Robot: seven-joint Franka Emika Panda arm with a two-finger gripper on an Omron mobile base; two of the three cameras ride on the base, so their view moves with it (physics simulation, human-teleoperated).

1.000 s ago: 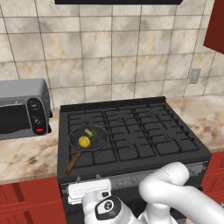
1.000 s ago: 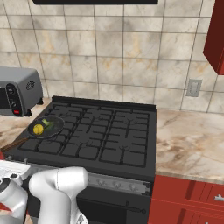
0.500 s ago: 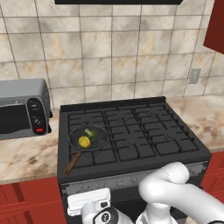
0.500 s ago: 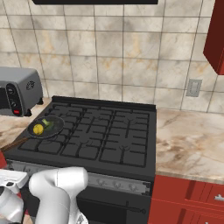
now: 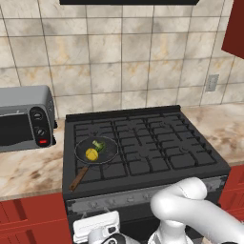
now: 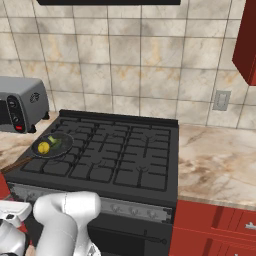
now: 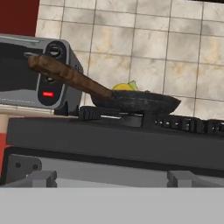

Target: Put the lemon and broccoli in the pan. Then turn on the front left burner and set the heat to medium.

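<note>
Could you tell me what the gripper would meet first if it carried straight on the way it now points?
Most likely the stove's front panel: the gripper faces it head-on, below the pan. The gap to it is hard to judge.

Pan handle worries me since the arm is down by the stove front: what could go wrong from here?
The pan's wooden handle juts out towards the stove's front-left corner, so the hand could knock it and spill the lemon and broccoli. The knobs look alike; it might turn the wrong one.
</note>
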